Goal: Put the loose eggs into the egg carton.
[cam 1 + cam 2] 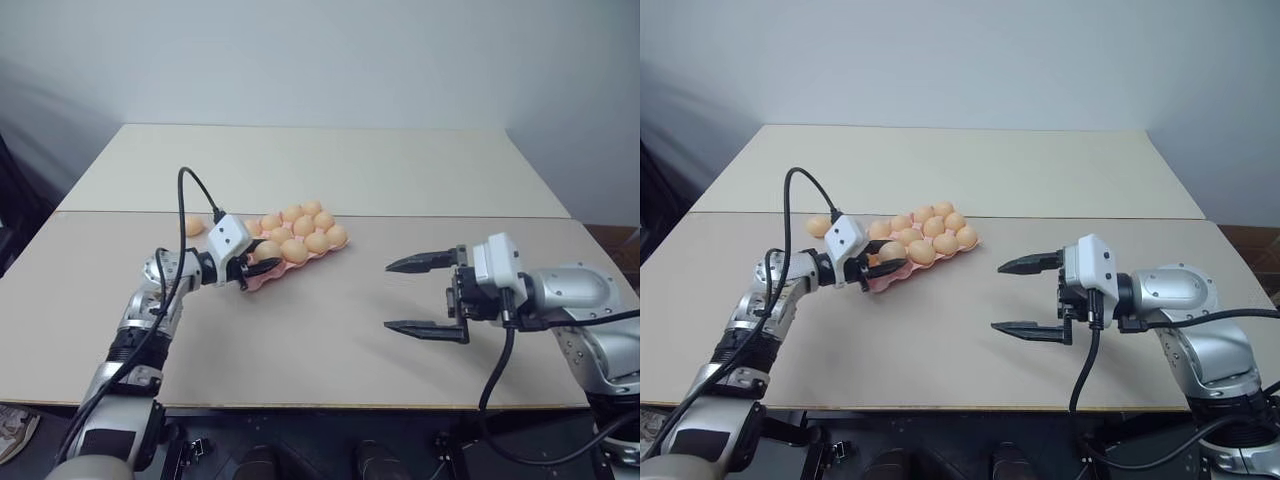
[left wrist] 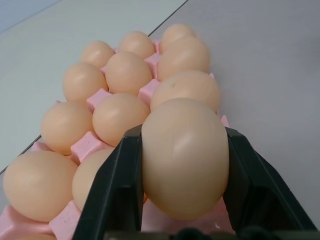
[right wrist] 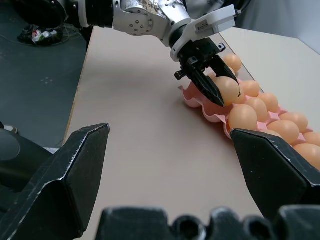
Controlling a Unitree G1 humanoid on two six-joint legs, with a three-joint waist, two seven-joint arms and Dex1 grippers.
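Note:
The pink egg carton point(image 1: 288, 270) lies left of the table's middle, with several tan eggs sitting in its cups point(image 2: 125, 70). My left gripper point(image 2: 182, 134) is over the carton's near left end, opening, with one egg point(image 3: 227, 87) still between its fingers. One loose egg point(image 1: 194, 225) rests on the table just left of the carton's left end. My right gripper point(image 1: 388, 296) hovers to the right of the carton, pointing left toward it, open and with nothing between its fingers.
The carton lies on the nearer of two beige tables point(image 1: 330, 340); a seam point(image 1: 450, 216) separates it from the farther one point(image 1: 320, 165). Bare tabletop lies between the carton and my right gripper. The near table edge runs along the bottom of the head views.

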